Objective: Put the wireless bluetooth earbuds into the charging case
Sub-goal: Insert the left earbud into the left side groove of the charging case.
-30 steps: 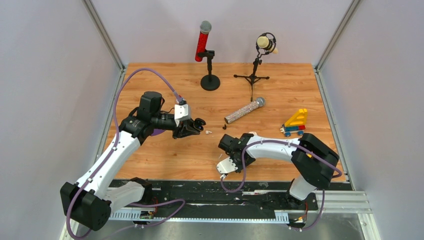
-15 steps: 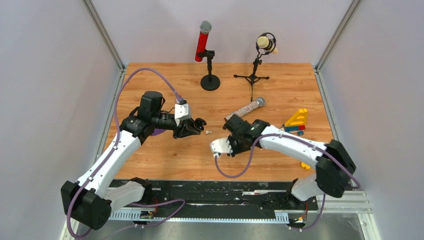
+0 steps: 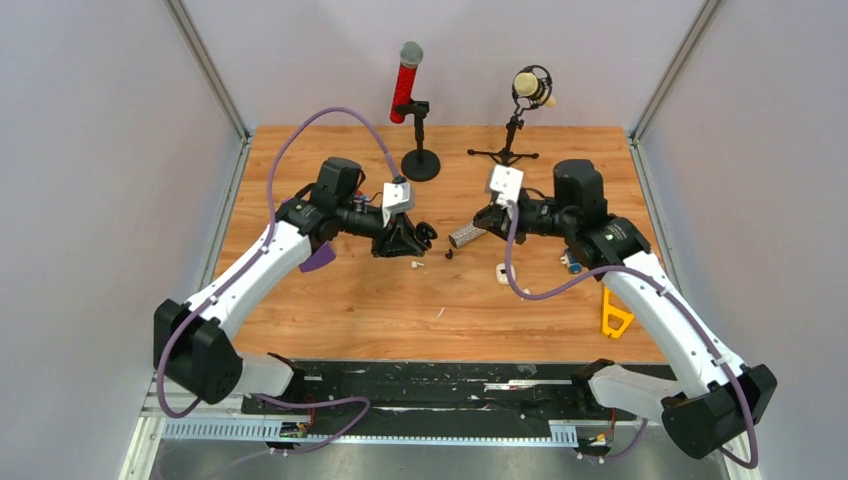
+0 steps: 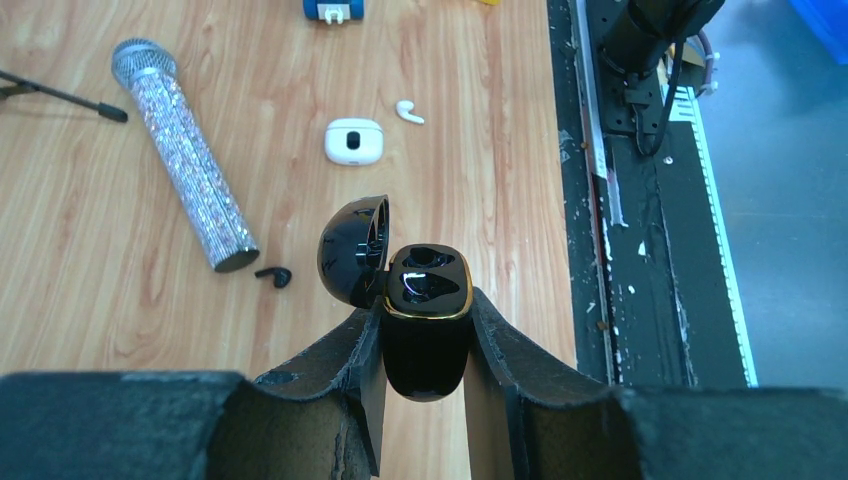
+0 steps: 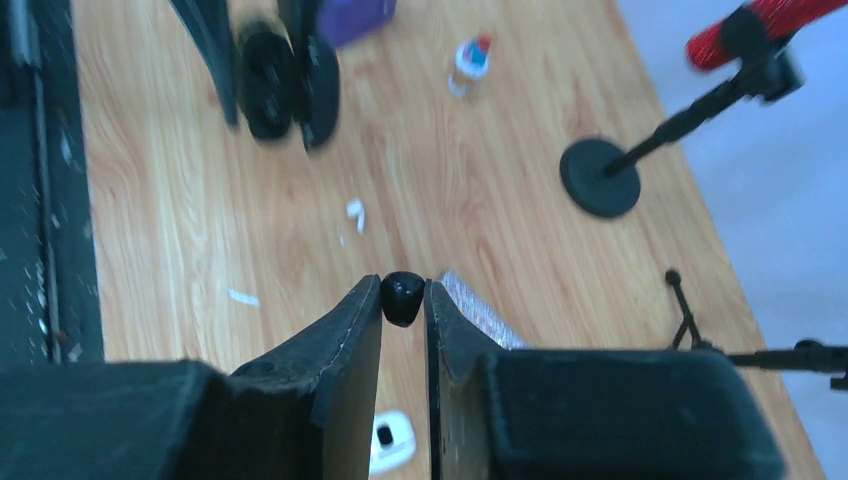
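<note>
My left gripper [image 3: 416,238] [image 4: 428,303] is shut on a glossy black charging case [image 4: 428,325] with a gold rim. Its lid [image 4: 355,250] hangs open to the left, and the two sockets face up. My right gripper [image 3: 481,221] [image 5: 403,292] is shut on a small black earbud [image 5: 402,298] pinched at its fingertips, above the table and facing the left gripper. Another black earbud [image 4: 274,275] [image 3: 448,254] lies on the table by the glitter microphone [image 4: 185,165]. A white earbud [image 3: 416,264] [image 4: 409,112] and a white case [image 3: 503,272] [image 4: 354,141] lie in front of the grippers.
A red microphone on a round-based stand [image 3: 420,165] and a tripod microphone [image 3: 532,88] stand at the back. A yellow toy piece [image 3: 615,315] lies front right, and a purple object [image 3: 320,258] sits under the left arm. A small glue bottle [image 5: 470,58] lies beyond it.
My right arm swung up and back from the near centre, holding the black earbud. My left arm moved back and right with the open case. The yellow piece now lies front right.
</note>
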